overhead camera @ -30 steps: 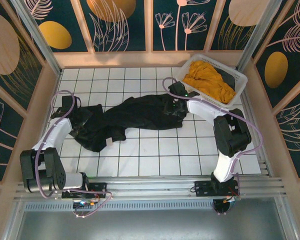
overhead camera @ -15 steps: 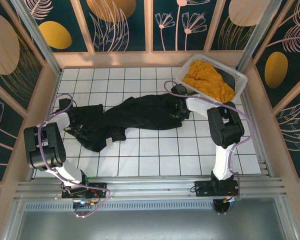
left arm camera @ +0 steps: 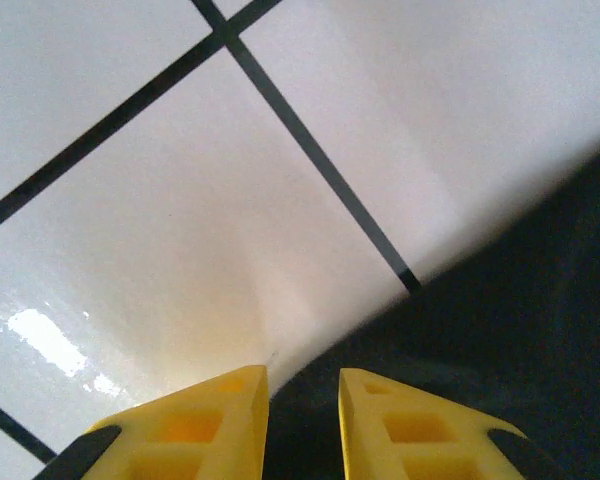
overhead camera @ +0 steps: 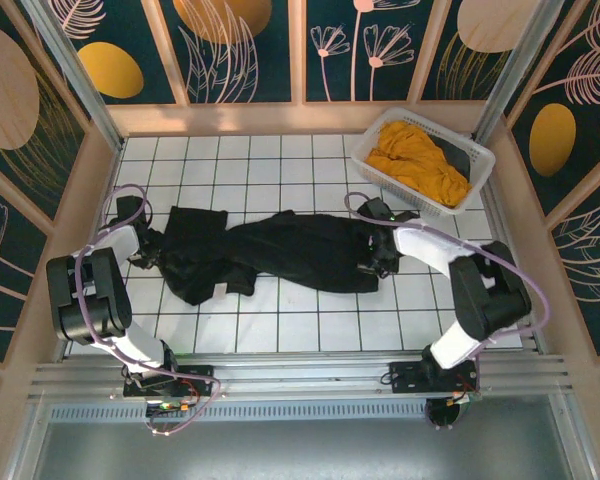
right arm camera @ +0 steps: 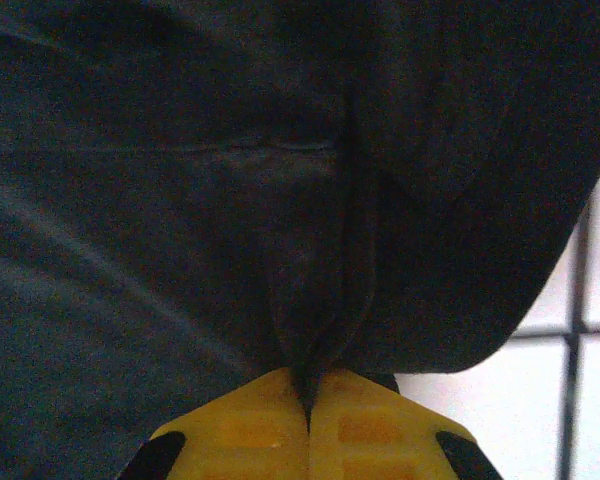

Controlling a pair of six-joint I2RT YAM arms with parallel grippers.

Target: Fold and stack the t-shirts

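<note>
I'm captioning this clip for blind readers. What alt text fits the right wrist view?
The right tool pinches a fold of the black t-shirt between its closed yellow fingers, and the cloth puckers into creases just above them. White table tiles with dark lines show at the lower right, past the cloth's edge.

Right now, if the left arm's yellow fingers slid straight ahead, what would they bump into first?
Most likely the black cloth t-shirt: its edge sits in the gap between the left fingers. Beyond it lies white tiled table, though depth is unclear.
</note>
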